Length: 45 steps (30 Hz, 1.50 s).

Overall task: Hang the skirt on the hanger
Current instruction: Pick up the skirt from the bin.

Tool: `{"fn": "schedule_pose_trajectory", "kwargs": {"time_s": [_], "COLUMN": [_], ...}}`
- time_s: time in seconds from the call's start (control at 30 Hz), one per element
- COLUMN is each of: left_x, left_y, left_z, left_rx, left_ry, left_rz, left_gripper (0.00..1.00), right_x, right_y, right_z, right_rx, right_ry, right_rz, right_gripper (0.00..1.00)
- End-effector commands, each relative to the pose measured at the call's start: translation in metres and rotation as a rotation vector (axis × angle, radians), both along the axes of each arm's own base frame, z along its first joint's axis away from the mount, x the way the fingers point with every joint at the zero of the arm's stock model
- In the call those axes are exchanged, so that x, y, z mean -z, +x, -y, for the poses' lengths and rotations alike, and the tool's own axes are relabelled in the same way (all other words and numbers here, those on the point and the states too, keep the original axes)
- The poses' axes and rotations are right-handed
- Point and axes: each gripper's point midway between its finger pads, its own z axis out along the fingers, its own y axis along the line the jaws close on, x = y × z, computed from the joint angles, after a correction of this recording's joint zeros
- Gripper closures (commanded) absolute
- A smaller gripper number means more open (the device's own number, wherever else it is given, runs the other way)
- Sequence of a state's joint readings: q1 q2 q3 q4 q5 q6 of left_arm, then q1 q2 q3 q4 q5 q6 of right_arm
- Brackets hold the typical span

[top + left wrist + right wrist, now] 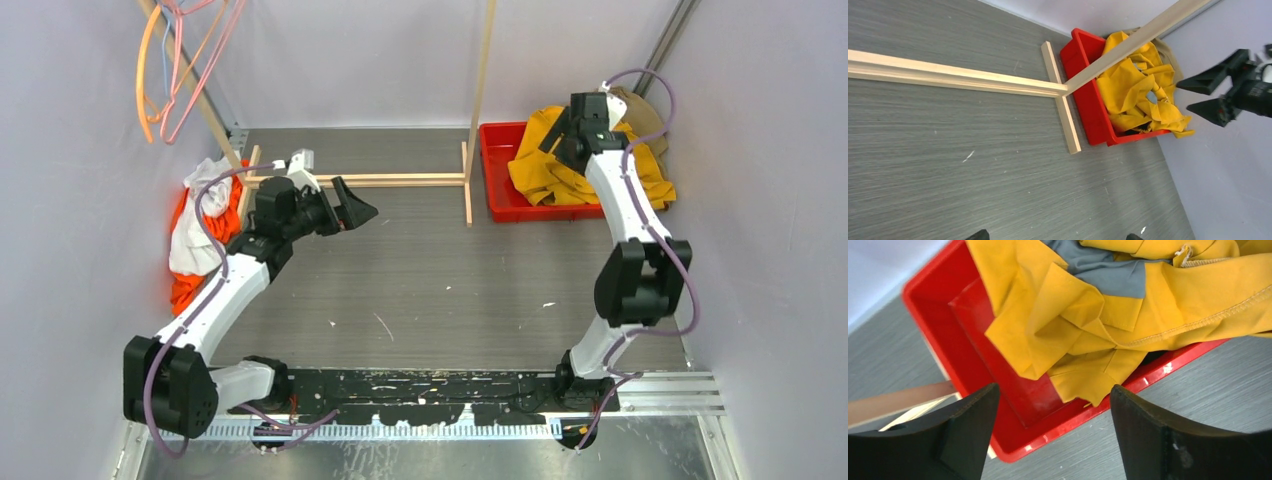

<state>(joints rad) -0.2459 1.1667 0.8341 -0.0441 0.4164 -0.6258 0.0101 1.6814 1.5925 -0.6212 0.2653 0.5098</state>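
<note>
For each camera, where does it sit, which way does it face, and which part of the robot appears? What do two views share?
Top external: high behind the robot, facing down on the table; left arm and right arm show, left pincer open.
Left wrist: on the left arm, facing across the wooden rack toward the red bin; its fingertips show at the bottom, the right pincer at right.
Right wrist: above the bin, facing down on the yellow skirt; its open fingers show.
Shared: all three show bin and skirt.
</note>
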Motion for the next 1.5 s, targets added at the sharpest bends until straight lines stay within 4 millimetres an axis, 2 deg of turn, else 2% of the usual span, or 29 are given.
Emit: {"fn": "schedule_pose_trajectory", "kwargs": {"time_s": [0.0, 0.13, 0.2, 0.23, 0.33, 0.47, 0.53, 0.63, 0.67, 0.7, 0.73, 0.77, 0.83, 0.87, 1.03, 1.17, 1.33, 1.47], "left_x": [-0.016, 0.004, 0.018, 0.027, 0.041, 0.055, 0.058, 0.061, 0.052, 0.05, 0.048, 0.046, 0.042, 0.042, 0.031, 0.021, 0.016, 0.011], "left_y": [-0.003, -0.006, -0.009, -0.011, -0.016, -0.015, -0.019, -0.023, -0.026, -0.027, -0.028, -0.029, -0.031, -0.032, -0.037, -0.039, -0.04, -0.04], "left_z": [0.02, 0.042, 0.053, 0.054, 0.054, 0.038, 0.031, 0.026, 0.024, 0.023, 0.024, 0.024, 0.027, 0.026, 0.022, 0.018, 0.019, 0.018], "left_rx": [0.078, 0.182, 0.202, 0.183, 0.137, 0.03, -0.007, -0.027, -0.031, -0.035, -0.03, -0.029, -0.012, -0.012, -0.022, -0.035, -0.032, -0.038], "left_ry": [-0.088, -0.197, -0.172, -0.122, 0.016, 0.112, 0.156, 0.209, 0.204, 0.203, 0.198, 0.197, 0.207, 0.219, 0.266, 0.263, 0.259, 0.255], "left_rz": [0.001, -0.069, -0.106, -0.128, -0.158, -0.217, -0.219, -0.224, -0.202, -0.199, -0.195, -0.192, -0.177, -0.174, -0.157, -0.118, -0.12, -0.11], "left_gripper": [0.0, 0.01, 0.01, 0.01, 0.0, 0.01, 0.01, 0.01, 0.01, 0.0, 0.01, 0.0, 0.0, 0.01, 0.01, 0.01, 0.01, 0.0], "right_x": [-0.001, 0.018, 0.026, 0.038, 0.056, 0.079, 0.084, 0.084, 0.083, 0.082, 0.081, 0.079, 0.07, 0.064, -0.018, -0.114, -0.227, -0.303], "right_y": [0.018, 0.044, 0.056, 0.062, 0.075, 0.088, 0.093, 0.1, 0.102, 0.102, 0.102, 0.101, 0.097, 0.095, 0.072, 0.036, -0.032, -0.099], "right_z": [0.019, 0.027, 0.03, 0.031, 0.029, 0.024, 0.02, 0.019, 0.019, 0.018, 0.018, 0.017, 0.016, 0.01, -0.01, -0.023, -0.038, -0.063], "right_rx": [0.052, 0.08, 0.087, 0.089, 0.084, 0.061, 0.048, 0.045, 0.038, 0.031, 0.03, 0.028, 0.031, 0.011, -0.06, -0.118, -0.208, -0.361], "right_ry": [-0.089, -0.129, -0.136, -0.139, -0.124, -0.095, -0.078, -0.076, -0.077, -0.077, -0.076, -0.072, -0.064, -0.036, -0.006, -0.001, 0.01, 0.052], "right_rz": [-0.055, -0.093, -0.094, -0.117, -0.146, -0.193, -0.191, -0.187, -0.19, -0.194, -0.197, -0.198, -0.178, -0.163, 0.007, 0.208, 0.452, 0.652], "right_gripper": [0.12, 0.07, 0.06, 0.06, 0.05, 0.06, 0.09, 0.23, 0.33, 0.45, 0.63, 0.73, 0.91, 0.97, 0.99, 0.99, 0.99, 0.99]}}
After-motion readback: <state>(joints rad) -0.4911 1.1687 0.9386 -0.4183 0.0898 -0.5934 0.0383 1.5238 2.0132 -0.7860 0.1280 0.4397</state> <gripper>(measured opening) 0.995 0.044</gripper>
